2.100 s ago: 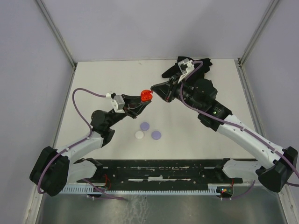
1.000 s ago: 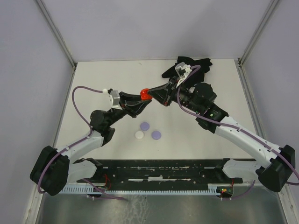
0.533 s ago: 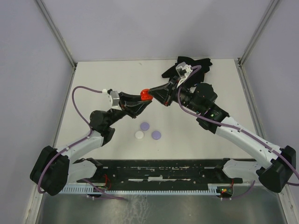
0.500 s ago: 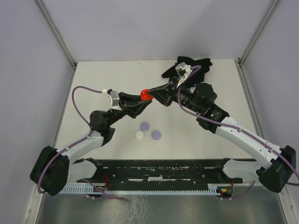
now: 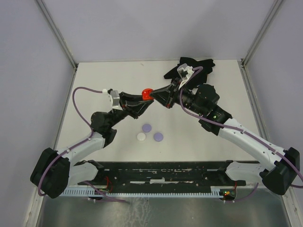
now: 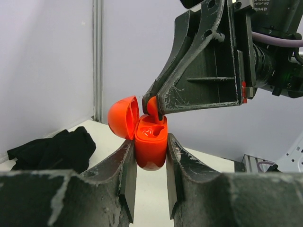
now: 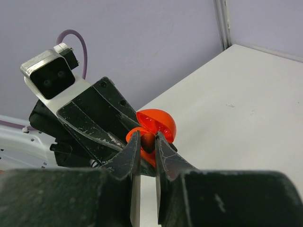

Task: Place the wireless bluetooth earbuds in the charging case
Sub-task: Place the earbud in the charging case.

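- L pincer is clenching a red case by its lower body, one finger pressing each side; it's holding the case upright in the air above the bench, approx. mid-bench toward the far side.
- Case lid is standing open, tipped back to the left in the L wrist view, w/ the hollow inside facing the case mouth.
- R pincer is reaching in from the opposite side, fingers pinching tight on a small red earbud.
- Earbud is hanging right over the case mouth, lower end dipping into the opening; can't tell how deep it's sitting.
- The two pincers are meeting tip to tip at the case, the R one coming in from above, the L one gripping from below.
- On the bench, nearer the arm bases and well apart from the case: a lavender disc, a white disc and a 2nd lavender disc are lying close together, not touching.
- A black cloth is lying bunched at the far R corner of the bench, behind the R arm.
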You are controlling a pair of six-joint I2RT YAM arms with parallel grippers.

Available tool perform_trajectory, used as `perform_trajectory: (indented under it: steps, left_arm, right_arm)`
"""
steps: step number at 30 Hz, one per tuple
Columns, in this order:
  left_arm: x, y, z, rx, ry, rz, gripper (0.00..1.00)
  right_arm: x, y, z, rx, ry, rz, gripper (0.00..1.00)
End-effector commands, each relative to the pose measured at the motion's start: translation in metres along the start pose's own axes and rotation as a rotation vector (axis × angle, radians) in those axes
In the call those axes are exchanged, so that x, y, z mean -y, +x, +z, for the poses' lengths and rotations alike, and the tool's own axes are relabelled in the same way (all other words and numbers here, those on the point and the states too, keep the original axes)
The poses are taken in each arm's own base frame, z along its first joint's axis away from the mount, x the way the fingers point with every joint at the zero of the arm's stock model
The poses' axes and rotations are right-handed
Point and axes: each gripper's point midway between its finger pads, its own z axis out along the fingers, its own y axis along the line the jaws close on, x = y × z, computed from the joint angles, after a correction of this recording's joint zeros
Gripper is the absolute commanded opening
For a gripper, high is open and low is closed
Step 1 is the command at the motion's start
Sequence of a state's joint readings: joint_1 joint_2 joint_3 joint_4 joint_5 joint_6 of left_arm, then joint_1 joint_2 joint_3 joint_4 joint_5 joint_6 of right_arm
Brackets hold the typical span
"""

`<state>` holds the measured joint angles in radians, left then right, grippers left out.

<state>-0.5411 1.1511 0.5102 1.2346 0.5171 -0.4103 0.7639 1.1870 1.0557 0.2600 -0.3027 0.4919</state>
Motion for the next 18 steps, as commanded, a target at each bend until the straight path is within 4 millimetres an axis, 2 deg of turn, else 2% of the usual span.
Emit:
perform_trajectory:
  steps: [1,5,6,10,15,18]
  left_arm:
    - [-0.002,-0.035,0.01,0.113,-0.028,0.006,0.03]
    - [0.0,-0.034,0.008,0.113,-0.015,0.013,0.03]
    - [0.001,-0.033,0.008,0.109,-0.01,0.016,0.03]
    - [-0.001,-0.024,0.004,0.086,-0.018,0.024,0.03]
    - [-0.015,-0.006,-0.002,0.028,-0.077,0.035,0.03]
    - [-0.029,0.011,-0.009,-0.047,-0.14,0.036,0.03]
  right_arm:
    - [-0.006,-0.002,-0.002,0.002,-0.024,-0.008,0.12]
    - [0.002,0.0,-0.002,-0.003,0.019,-0.011,0.24]
    - [0.004,-0.001,-0.003,-0.006,0.032,-0.016,0.31]
    - [0.012,-0.008,-0.006,-0.013,0.091,-0.053,0.49]
    - [0.026,-0.017,-0.013,-0.044,0.173,-0.094,0.62]
    - [0.044,-0.02,-0.019,-0.075,0.244,-0.099,0.66]
